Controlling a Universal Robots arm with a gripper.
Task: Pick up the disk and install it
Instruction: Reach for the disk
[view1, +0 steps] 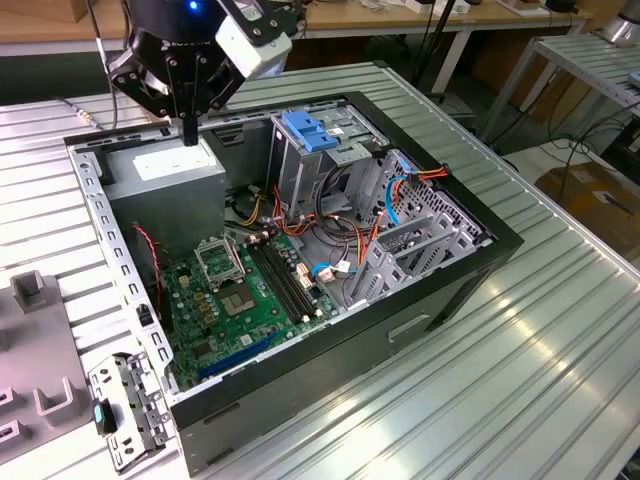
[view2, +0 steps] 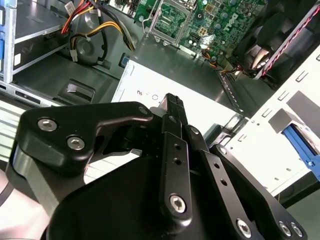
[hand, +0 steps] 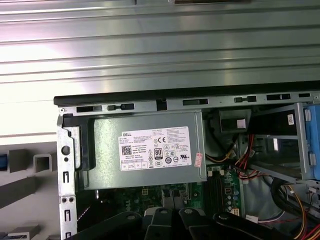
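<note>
Firstly, claw (view1: 188, 135): black fingers (view2: 172, 107) pressed together with nothing between them, pointing straight down in the exterior view.
Claw position: over the far corner of the open computer case (view1: 500, 240) at the exterior view's left, with the tips just above the power supply (view1: 165, 180) — whether they touch its top, I cannot tell.
Power supply: a grey metal box set in that corner; in the first wrist view its white sticker (hand: 155, 150) faces up, and in the second wrist view the fingertips hang over that sticker.
Disk: not in the claw; where it lies, I cannot tell.
Drive cage (view1: 300, 180): upright grey metal just beside the power supply, capped with a blue plastic piece (view1: 305, 132).
Motherboard (view1: 240, 300): green, flat on the case floor, near the cage's foot.
Cables (view1: 350, 235): orange, red and blue strands between the cage and the case wall at the exterior view's right.
Bracket (view1: 125, 415): grey perforated metal with a dark blue tab, lying outside the case at the exterior view's left.
Table (view1: 520, 380): ribbed aluminium — it carries the case.
</note>
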